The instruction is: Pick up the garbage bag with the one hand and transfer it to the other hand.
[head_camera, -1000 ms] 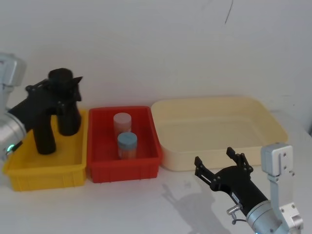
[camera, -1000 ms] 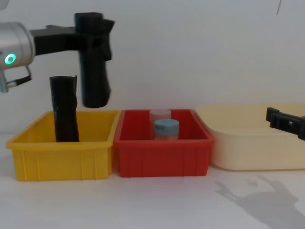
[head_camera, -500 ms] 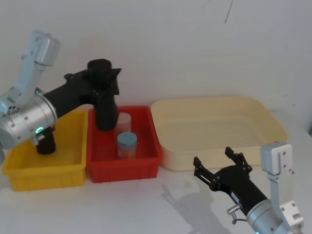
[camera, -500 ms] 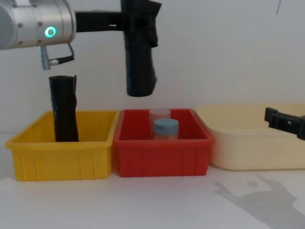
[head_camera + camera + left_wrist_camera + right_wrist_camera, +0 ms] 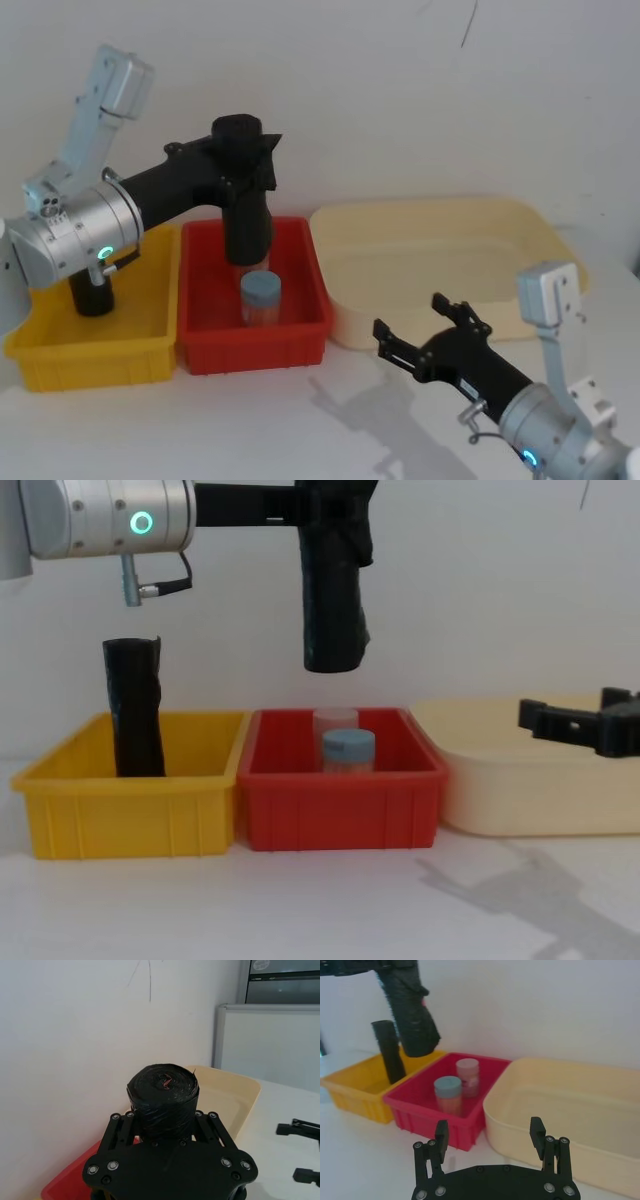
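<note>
My left gripper (image 5: 243,165) is clamped near the top of the garbage bag (image 5: 247,222), which hangs upright below it over the red bin (image 5: 255,350). My right gripper (image 5: 412,318) is spread wide, lower and well apart. Judged step: carrying to handover. Next I must close that gap and grip the bag's free lower part.

No legible text, brand or number, pale sticker (image 5: 265,964) on grey cabinet (image 5: 285,985) unreadable

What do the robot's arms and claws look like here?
Both: silver cylindrical wrists, pale grey boxy links, black long-fingered claws with screws. Behind the left claw, a green-teal ring light and thin cable; behind the right claw, a blue light.
</note>
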